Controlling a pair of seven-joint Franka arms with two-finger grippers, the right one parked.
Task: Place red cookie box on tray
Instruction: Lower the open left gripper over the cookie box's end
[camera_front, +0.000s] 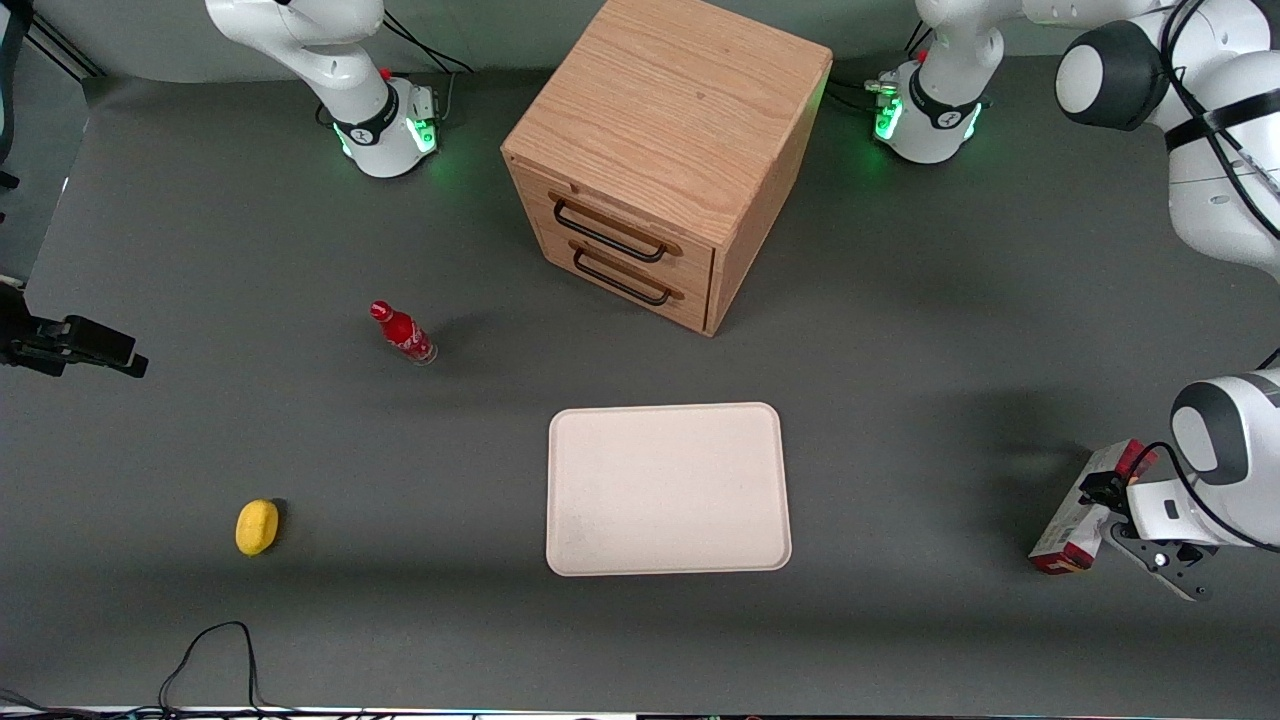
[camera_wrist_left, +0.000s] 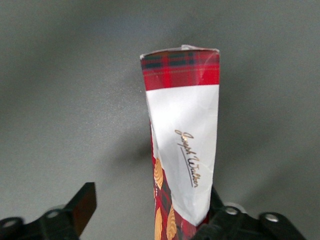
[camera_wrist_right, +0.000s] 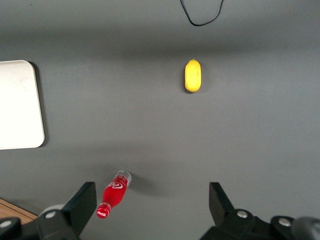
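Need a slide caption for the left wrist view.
Open claw straddling the red cookie box, one finger touching it.

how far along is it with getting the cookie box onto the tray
Early. Done: the gripper has reached the box at the working arm's end of the table. In hand: the grasp; the fingers are open, one pad beside the box, the other apart from it. Left: closing, lifting, carrying it to the tray, which holds nothing yet.
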